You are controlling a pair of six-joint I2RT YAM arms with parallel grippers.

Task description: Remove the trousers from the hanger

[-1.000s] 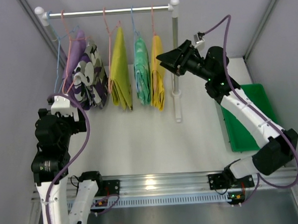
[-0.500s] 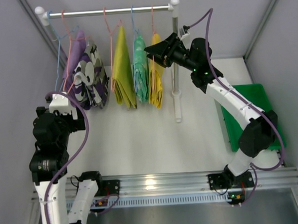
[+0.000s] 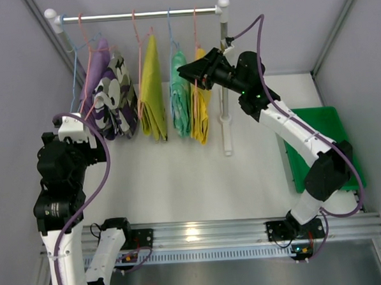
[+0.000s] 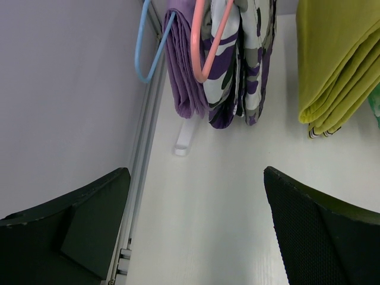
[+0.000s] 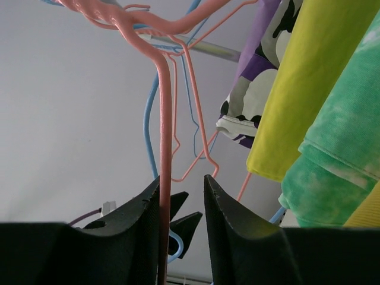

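Observation:
Three trousers hang folded on hangers from the rail: olive-yellow (image 3: 153, 93), mottled mint green (image 3: 180, 98) and bright yellow (image 3: 202, 113). My right gripper (image 3: 185, 71) is up at the top of the bright yellow pair, beside the mint one. In the right wrist view a pink hanger wire (image 5: 165, 148) runs down between the jaws of the right gripper (image 5: 181, 181). The wire lies against the left finger, with a gap to the right finger, so the gripper is narrowly open. My left gripper (image 4: 196, 172) stands wide open over the white table, empty, short of the clothes.
A lilac garment (image 3: 96, 74) and a camouflage garment (image 3: 116, 98) hang at the rail's (image 3: 139, 15) left end. The rack's right post (image 3: 225, 89) stands just behind my right arm. A green tray (image 3: 318, 148) lies at the right. The booth wall (image 4: 65, 89) is close on the left.
My right arm has swung left and forward to the rightmost hanger, and its jaws have narrowed round the pink wire. The left arm has shifted slightly and stays wide open.

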